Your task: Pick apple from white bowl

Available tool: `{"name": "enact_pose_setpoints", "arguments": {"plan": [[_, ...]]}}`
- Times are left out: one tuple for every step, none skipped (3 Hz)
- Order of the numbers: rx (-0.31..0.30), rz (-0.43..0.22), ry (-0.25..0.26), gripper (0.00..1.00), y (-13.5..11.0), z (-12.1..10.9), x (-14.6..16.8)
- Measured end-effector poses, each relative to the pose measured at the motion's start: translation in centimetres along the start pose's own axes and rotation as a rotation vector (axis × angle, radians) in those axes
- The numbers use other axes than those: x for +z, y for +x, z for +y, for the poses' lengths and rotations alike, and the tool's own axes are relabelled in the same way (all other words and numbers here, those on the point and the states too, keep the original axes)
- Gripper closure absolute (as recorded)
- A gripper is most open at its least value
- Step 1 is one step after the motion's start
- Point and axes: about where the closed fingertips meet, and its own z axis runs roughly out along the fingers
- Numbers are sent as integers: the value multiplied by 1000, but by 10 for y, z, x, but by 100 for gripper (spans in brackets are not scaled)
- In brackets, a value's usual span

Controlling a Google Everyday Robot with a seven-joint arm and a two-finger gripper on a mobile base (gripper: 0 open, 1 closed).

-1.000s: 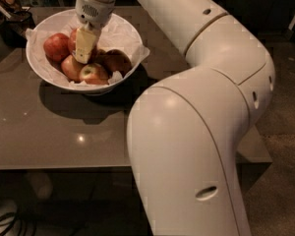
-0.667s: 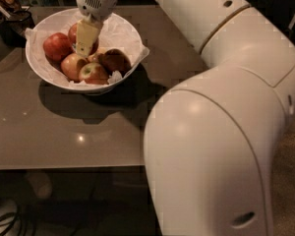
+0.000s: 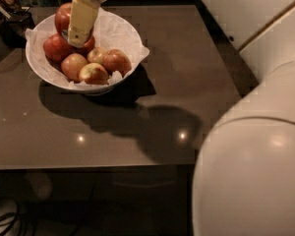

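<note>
The white bowl (image 3: 41, 71), lined with crumpled white paper, stands on the table at the upper left. My gripper (image 3: 73, 32) hangs over its far left part. One cream finger (image 3: 82, 17) shows in front of a deep-red apple (image 3: 62, 15); the other finger is hidden behind it. The gripper is shut on this apple and holds it above the other fruit. A small white sticker shows on it. Another red apple (image 3: 56, 47) and several yellow-green blushed apples (image 3: 94, 73) lie in the bowl below.
The bowl sits on a glossy brown table (image 3: 167, 73) whose front edge runs across the lower part of the view. My white arm (image 3: 250, 171) fills the right side. Dark clutter (image 3: 10, 6) lies at the table's far left corner. Cables (image 3: 5, 220) lie on the floor.
The gripper has risen out of the bowl with the deep-red apple between its fingers. The arm has swung right, so more of the table shows.
</note>
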Motion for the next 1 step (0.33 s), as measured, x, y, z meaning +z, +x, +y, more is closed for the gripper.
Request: {"name": "enact_pose_setpoints", "arguments": {"plan": [[-93,-31,26,100,-14,30,-28]]}}
